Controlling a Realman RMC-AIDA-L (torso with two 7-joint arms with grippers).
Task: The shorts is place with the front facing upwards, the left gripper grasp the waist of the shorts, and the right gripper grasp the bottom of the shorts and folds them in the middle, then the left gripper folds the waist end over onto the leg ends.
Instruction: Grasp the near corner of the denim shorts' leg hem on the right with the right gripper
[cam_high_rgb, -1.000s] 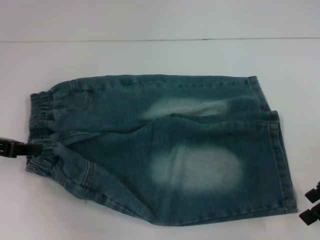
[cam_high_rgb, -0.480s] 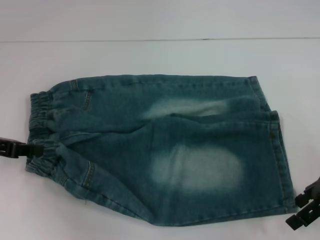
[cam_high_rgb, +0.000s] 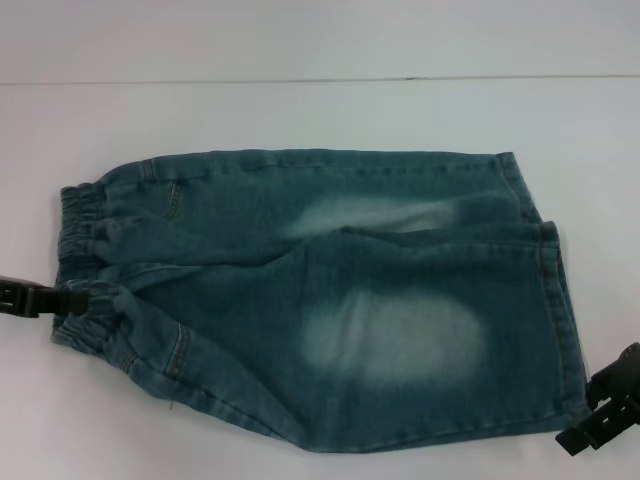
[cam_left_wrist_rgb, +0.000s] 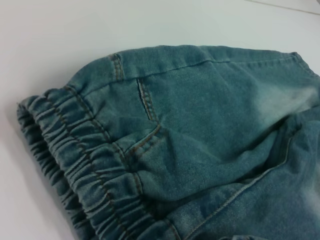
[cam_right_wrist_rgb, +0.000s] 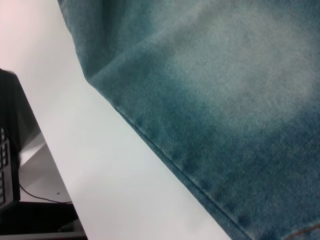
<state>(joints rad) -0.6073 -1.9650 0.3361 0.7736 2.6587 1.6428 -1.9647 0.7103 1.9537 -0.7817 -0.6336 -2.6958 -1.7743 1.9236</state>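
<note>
Shorts (cam_high_rgb: 330, 300) lie flat mid-frame on the white table (cam_high_rgb: 320, 110), waistband (cam_high_rgb: 85, 265) left, hems right. Left gripper (cam_high_rgb: 62, 297) at the left edge is closed on the waistband. Right gripper (cam_high_rgb: 590, 425) sits lower right at the hem corner (cam_high_rgb: 578, 410); it's open. Risk: pinching only the top layer, so the fold drags crooked.

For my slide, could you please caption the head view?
Denim shorts flat on table; left gripper at waistband, right gripper at hem corner.
</note>
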